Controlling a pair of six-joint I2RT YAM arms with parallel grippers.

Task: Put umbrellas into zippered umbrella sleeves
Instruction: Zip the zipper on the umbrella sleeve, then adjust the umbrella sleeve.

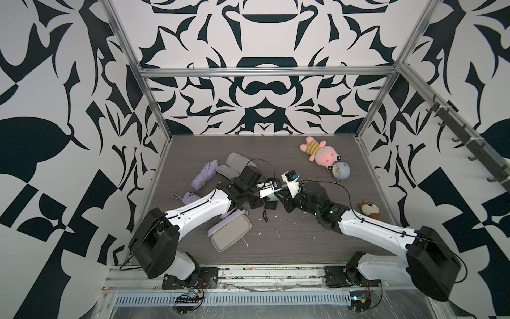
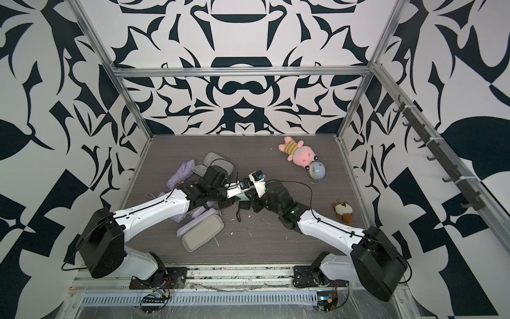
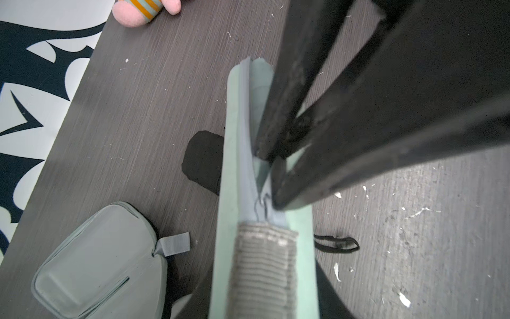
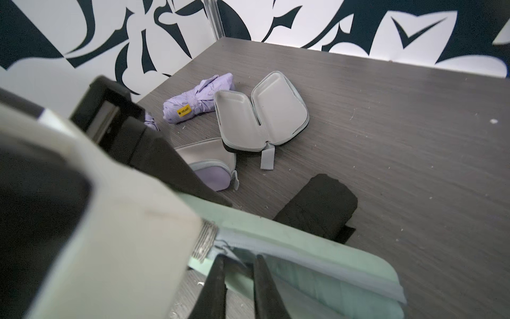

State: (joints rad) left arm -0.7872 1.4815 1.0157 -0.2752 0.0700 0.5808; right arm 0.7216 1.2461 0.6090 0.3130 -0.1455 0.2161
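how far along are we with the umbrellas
Done: no sleeve looks zipped shut. In hand: mint umbrella sits inside the mint sleeve, left gripper holding it, right gripper at its zip. Left: black umbrella and lilac umbrella lie loose near an open sleeve.

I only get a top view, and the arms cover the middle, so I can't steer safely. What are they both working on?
Observer: A mint green sleeve; in the left wrist view the right gripper has its fingers at its zip seam.
Operator: Is an umbrella inside yet?
Observer: Yes, the right wrist view shows the mint green umbrella through the unzipped gap.
Operator: Who steadies the sleeve?
Observer: The left gripper clamps one end of it.
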